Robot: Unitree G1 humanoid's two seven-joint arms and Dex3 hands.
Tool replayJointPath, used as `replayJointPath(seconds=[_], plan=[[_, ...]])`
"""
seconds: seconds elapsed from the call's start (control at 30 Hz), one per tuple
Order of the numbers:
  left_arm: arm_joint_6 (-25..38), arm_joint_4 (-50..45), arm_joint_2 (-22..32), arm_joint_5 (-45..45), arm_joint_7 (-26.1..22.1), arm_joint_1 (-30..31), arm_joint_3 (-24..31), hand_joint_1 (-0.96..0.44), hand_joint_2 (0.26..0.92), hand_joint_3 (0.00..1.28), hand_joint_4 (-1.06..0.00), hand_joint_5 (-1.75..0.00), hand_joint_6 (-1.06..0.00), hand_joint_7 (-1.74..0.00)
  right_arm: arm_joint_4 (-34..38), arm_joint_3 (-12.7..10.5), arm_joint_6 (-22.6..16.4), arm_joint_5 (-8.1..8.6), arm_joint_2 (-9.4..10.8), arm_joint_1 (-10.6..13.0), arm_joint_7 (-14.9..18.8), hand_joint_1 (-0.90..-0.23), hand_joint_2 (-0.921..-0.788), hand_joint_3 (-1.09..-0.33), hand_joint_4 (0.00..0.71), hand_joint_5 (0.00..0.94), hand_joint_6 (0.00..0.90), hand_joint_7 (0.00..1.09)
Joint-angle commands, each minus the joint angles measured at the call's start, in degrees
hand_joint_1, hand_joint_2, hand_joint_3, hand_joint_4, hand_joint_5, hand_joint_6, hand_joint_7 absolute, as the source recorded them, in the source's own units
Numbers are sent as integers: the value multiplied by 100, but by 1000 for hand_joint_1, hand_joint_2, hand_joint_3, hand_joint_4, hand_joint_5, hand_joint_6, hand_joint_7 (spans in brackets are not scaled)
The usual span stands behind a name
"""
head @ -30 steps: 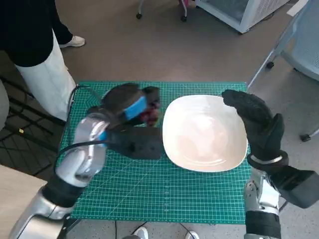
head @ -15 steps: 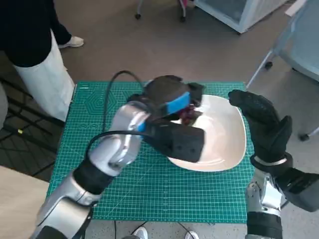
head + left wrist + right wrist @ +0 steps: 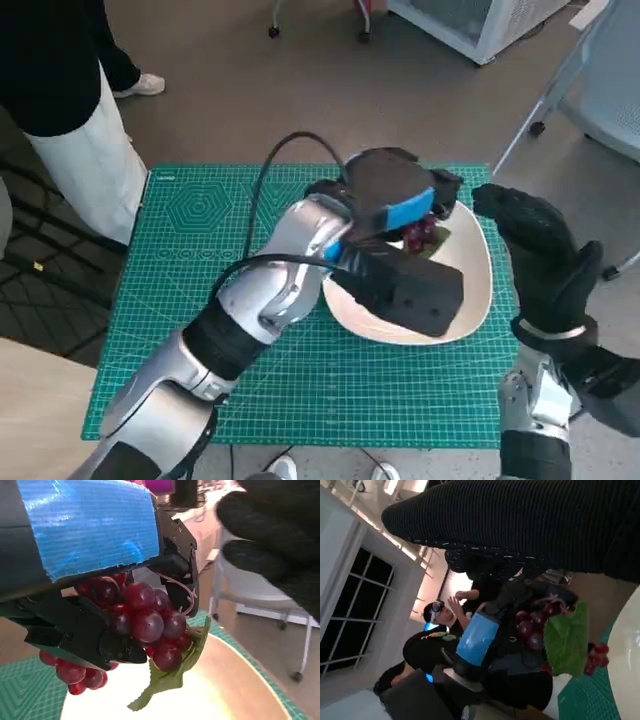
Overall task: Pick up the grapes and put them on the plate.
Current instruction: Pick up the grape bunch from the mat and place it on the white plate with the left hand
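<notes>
Rising from the near edge of the table, the right hand (image 3: pixel 535 250) in its black knitted glove stands upright just beside the right rim of the white plate (image 3: pixel 470 300), fingers apart and holding nothing. Crossing in front of it from the near left, the pale left forearm (image 3: pixel 255 310) reaches over the green cutting mat (image 3: pixel 200 230) and a black cable (image 3: pixel 262 180) loops up from it. At its end the left hand (image 3: pixel 395 200), blue tape across its back, hangs over the far part of the plate with the grapes (image 3: pixel 420 232) gripped in its black fingers (image 3: pixel 75 630). From the left wrist view the bunch of dark red grapes (image 3: pixel 145 620) is clamped under the taped palm, some berries hanging free below the fingers, and a green leaf (image 3: pixel 175 672) dangles from it above the plate's pale surface (image 3: pixel 225 690); whether the bunch touches the plate cannot be told. In the right wrist view the same bunch (image 3: pixel 532 625) and leaf (image 3: pixel 565 640) show beside the plate's edge (image 3: pixel 625 645), and a seated person (image 3: pixel 435 640) is behind them. Beyond the mat, on the brown floor, a person in pale trousers (image 3: pixel 85 170) stands at the far left, and a chair (image 3: pixel 600 80) with castors sits at the far right
</notes>
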Motion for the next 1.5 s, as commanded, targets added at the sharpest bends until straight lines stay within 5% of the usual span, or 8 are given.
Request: replayJointPath(seconds=[0.03, 0.83, 1.03, 1.1, 1.27, 1.4, 1.5], plan=[[-39, 160, -73, 38, 47, -164, -52, 1, 921, 185, -532, -1365, -520, -1241, 46, -38, -45, -50, -20, 178, -61, -523, -921, -578, 188, 6, 13, 335], [101, 234, -147, -169, -137, -58, 26, 18, 920, 203, -510, -1425, -504, -1185, 153, -17, -83, -81, 9, 138, -42, -525, -921, -579, 188, 3, 24, 311], [177, 198, -107, -491, -627, -80, 117, 316, 825, 315, -596, -1352, -367, -292, 173, 5, -100, -95, 15, 134, -41, -525, -921, -579, 189, 3, 27, 308], [206, 168, -84, -539, -765, -100, 113, 237, 797, 286, -530, -1216, -335, -135, 173, 12, -100, -94, 13, 134, -39, -525, -921, -580, 188, 2, 27, 306], [219, 129, -59, -559, -878, -108, 106, -173, 724, 66, -423, -413, -288, -22, 158, 27, -103, -90, 13, 144, -44, -527, -921, -581, 188, 2, 28, 304], [222, 125, -52, -568, -898, -111, 99, -247, 716, 17, -429, -224, -280, -5, 159, 32, -105, -87, 9, 145, -47, -527, -921, -581, 188, 2, 28, 303], [146, 209, -30, -631, -943, -130, 98, -322, 711, 9, -291, -128, -247, -2, 172, 40, -108, -94, 2, 140, -47, -527, -921, -581, 188, 1, 29, 302]])
